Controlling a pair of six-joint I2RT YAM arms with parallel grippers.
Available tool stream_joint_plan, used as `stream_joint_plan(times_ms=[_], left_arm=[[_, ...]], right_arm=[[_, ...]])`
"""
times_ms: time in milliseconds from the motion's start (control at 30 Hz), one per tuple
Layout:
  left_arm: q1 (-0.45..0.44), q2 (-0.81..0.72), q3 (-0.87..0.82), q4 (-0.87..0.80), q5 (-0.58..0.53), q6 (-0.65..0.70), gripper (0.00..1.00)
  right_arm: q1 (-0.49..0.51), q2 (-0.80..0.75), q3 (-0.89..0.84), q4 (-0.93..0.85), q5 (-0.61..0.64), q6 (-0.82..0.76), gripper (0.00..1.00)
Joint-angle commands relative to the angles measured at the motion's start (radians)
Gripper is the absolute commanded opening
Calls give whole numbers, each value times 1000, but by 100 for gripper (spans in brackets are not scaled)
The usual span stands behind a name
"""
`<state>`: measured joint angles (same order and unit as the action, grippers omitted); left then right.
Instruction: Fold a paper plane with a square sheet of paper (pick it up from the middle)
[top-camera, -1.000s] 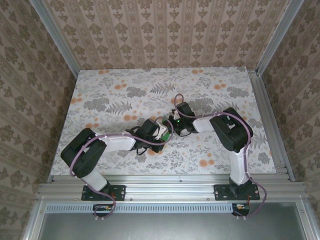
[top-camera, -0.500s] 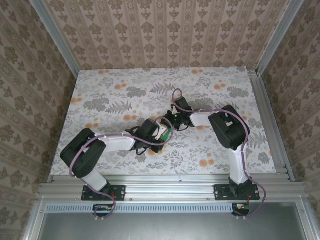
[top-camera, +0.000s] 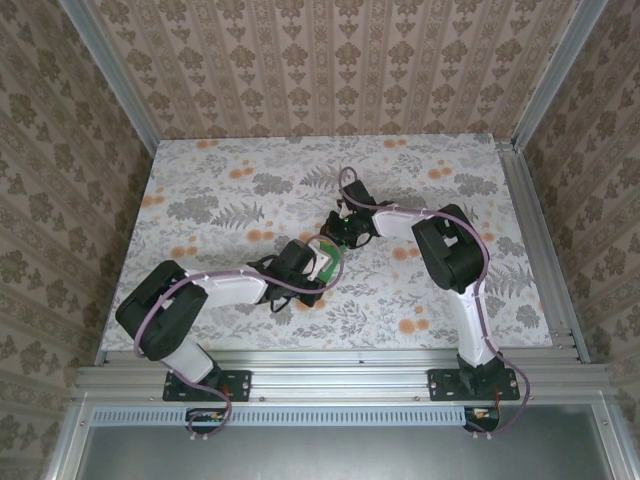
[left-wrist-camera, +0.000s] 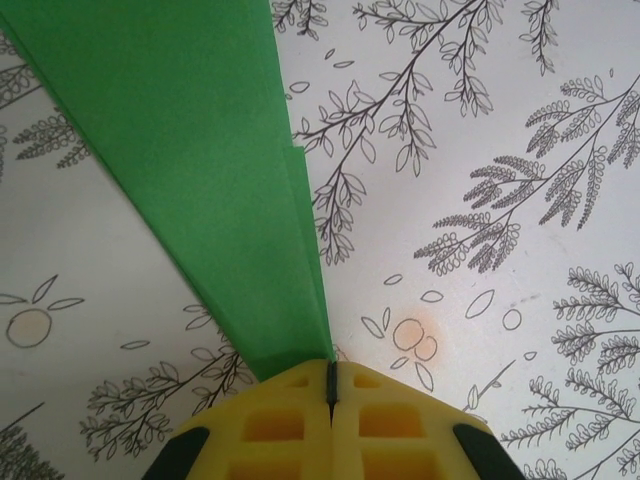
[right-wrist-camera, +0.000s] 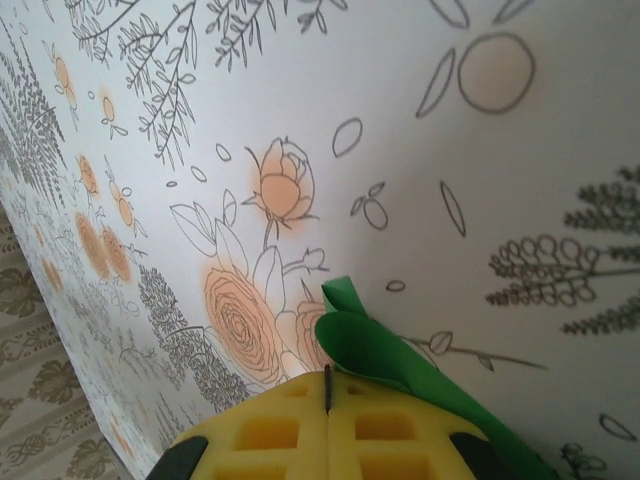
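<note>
right at the left gripper (left-wrist-camera: 330, 372) the yellow pads are pressed together, and the narrow end of the folded green paper (left-wrist-camera: 200, 130) runs into their seam, so i judge it clamped there. from that pinch the strip's long axis leads straight away from the hand, widening up and to the left, with layered edges on its right side, over the flowered table (left-wrist-camera: 480, 150). at the other end the right gripper (right-wrist-camera: 328, 378) is closed too, a curled green corner touching its tips; whether that corner is pinched or merely pressed i cannot tell. seen from above, the paper lies between the two grippers, so the coming fold likely turns on that shared line.
</note>
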<state>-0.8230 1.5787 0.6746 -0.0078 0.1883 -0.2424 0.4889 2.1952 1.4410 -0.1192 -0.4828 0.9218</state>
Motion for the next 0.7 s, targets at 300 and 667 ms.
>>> stream_joint_plan(times_ms=[300, 667], left_arm=[[-17, -8, -74, -196, 44, -26, 0], [-13, -6, -64, -183, 47, -21, 0]], right_arm=[[-88, 96, 109, -25, 162, -42, 1], [-93, 43, 98, 3, 91, -49, 2]])
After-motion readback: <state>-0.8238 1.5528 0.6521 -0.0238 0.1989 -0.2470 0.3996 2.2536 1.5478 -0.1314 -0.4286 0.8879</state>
